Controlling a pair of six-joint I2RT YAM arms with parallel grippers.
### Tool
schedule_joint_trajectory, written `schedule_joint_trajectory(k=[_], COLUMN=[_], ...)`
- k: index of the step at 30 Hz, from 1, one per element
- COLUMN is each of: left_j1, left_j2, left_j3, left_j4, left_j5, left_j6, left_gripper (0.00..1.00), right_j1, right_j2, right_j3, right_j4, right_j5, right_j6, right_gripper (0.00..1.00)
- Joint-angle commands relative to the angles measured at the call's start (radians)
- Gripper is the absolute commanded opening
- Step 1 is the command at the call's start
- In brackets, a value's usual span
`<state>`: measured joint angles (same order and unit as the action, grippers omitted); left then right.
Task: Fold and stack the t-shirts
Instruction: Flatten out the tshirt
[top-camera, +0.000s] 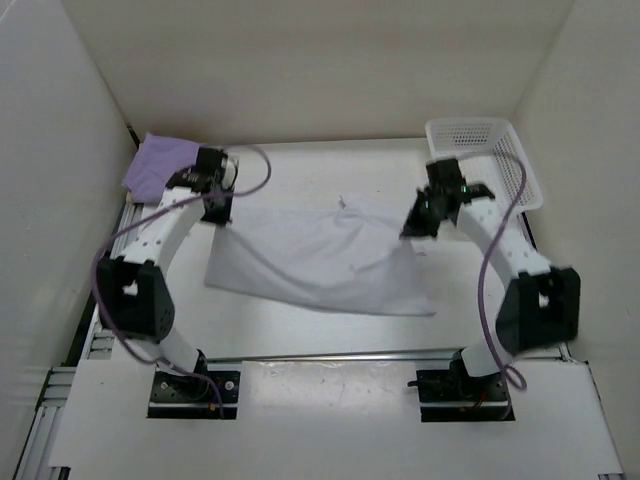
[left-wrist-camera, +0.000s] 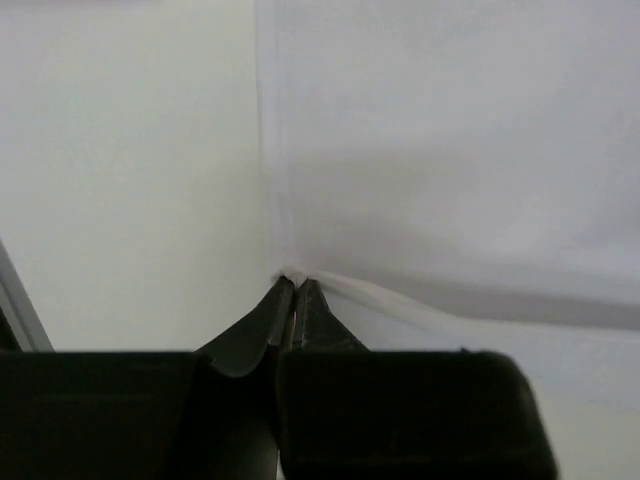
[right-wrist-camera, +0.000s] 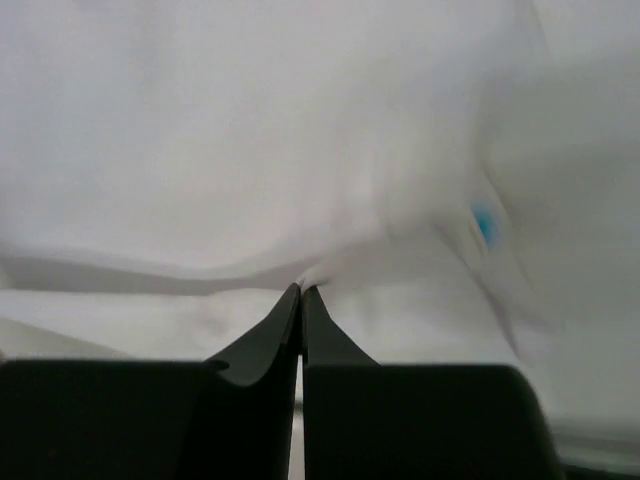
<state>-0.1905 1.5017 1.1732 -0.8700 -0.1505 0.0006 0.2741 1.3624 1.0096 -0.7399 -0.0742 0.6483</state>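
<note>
Pinching the white shirt (top-camera: 320, 265) left of the basket (top-camera: 500, 140), left jaws and right jaws clamp opposite edges; purple shirt (top-camera: 155, 165) lies farther left. Right wrist view alone shows the blue label (right-wrist-camera: 484, 224).

- The white t-shirt (top-camera: 320, 265) runs off the top and right edges of the left wrist view.
- Its hem inside the left gripper (left-wrist-camera: 293, 285) is hidden between the closed fingers.
- The blue label (right-wrist-camera: 485, 225) on the white t-shirt, right of the right gripper (right-wrist-camera: 302, 292), is blurred; no lettering can be told.
- The lavender t-shirt (top-camera: 155, 165), beyond the white t-shirt's far-left corner, is partly covered by the left arm (top-camera: 175, 215).
</note>
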Motion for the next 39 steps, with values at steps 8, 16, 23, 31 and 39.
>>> schedule_joint_trajectory(k=[8, 16, 23, 31, 39], left_j1=[0.066, 0.077, 0.077, 0.043, 0.043], left_j2=[0.531, 0.278, 0.094, -0.23, -0.414], left_j3=[1.376, 0.954, 0.557, -0.022, -0.464], left_j4=[0.136, 0.238, 0.238, 0.238, 0.217], left_j5=[-0.205, -0.1, -0.066, -0.061, -0.058], left_j6=[-0.001, -0.001, -0.001, -0.001, -0.001], left_gripper=[0.1, 0.1, 0.1, 0.1, 0.1], right_j1=[-0.177, -0.177, -0.177, -0.096, 0.06], right_j2=[0.603, 0.21, -0.003, -0.394, -0.505], right_j3=[1.427, 0.884, 0.415, -0.242, -0.523], right_j4=[0.045, 0.266, 0.243, 0.192, 0.16], right_j5=[-0.208, -0.085, -0.133, -0.081, -0.072], right_j6=[0.037, -0.022, -0.053, -0.021, 0.116], right_gripper=[0.0, 0.0, 0.0, 0.0, 0.0])
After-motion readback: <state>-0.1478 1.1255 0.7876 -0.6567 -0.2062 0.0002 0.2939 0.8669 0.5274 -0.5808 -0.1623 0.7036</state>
